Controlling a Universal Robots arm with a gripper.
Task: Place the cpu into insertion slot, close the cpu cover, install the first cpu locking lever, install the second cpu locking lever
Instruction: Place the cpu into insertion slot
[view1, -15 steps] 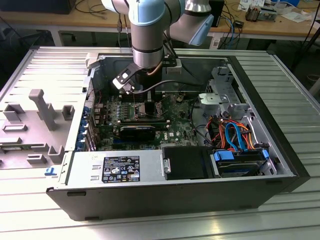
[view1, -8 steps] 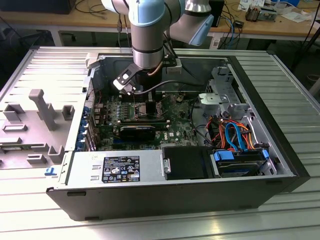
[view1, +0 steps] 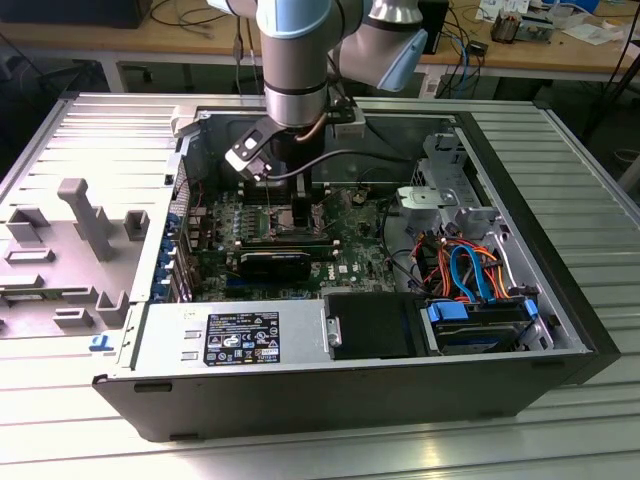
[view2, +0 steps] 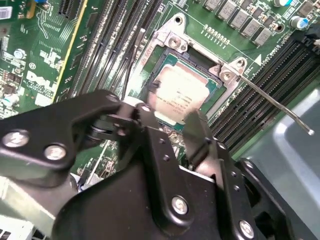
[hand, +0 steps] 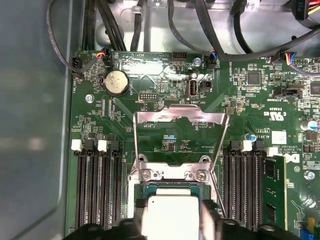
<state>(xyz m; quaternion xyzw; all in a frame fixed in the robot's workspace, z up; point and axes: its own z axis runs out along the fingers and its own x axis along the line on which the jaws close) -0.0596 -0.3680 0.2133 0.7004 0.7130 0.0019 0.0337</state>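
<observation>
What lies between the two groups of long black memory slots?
In the first wrist view: the insertion slot, with the cpu at it.

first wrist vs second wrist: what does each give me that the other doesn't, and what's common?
First wrist view: the cpu cover swung open behind the insertion slot, a coin cell, and cables along the board's edge.
Second wrist view: the gripper close over the cpu, its black linkage in front, and a locking lever sticking out over the memory slots.
Both wrist views: the cpu at the insertion slot, uncovered, with memory slots on either side.
</observation>
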